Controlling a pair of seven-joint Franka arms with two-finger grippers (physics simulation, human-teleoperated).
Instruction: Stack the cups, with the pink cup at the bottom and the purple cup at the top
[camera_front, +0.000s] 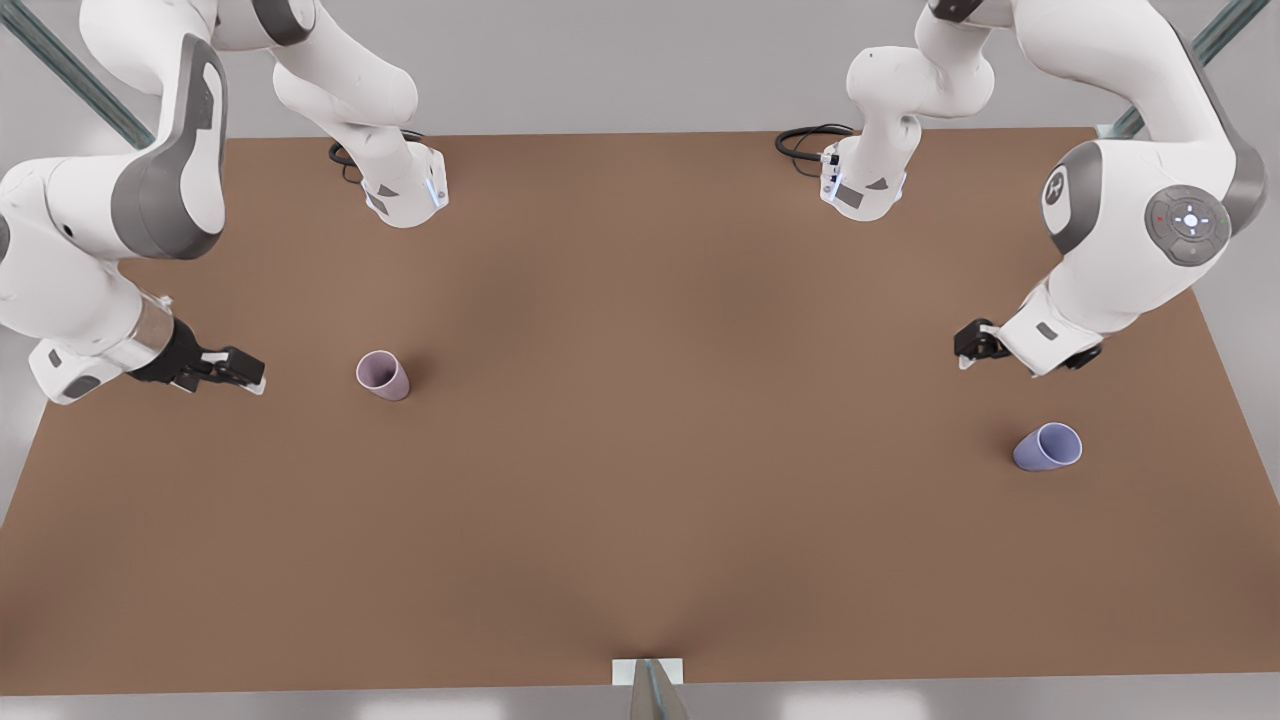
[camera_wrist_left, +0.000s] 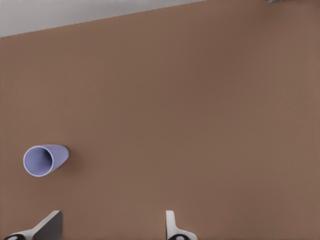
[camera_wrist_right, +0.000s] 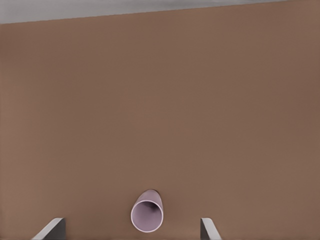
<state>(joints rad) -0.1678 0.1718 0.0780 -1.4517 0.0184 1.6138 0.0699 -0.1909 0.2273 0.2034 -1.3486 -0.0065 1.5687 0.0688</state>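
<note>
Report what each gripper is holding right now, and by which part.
Nothing is held. The left gripper is open, near the purple cup; the right gripper is open beside the pink cup. Both cups rest free on the table.

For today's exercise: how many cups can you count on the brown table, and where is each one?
2. The pink cup stands toward the front view's left, near the right gripper. The purple cup stands toward the front view's right, near the left gripper. Neither is held.

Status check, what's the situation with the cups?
Left gripper open near purple cup. Right gripper open beside pink cup. Cups apart, unstacked.
</note>
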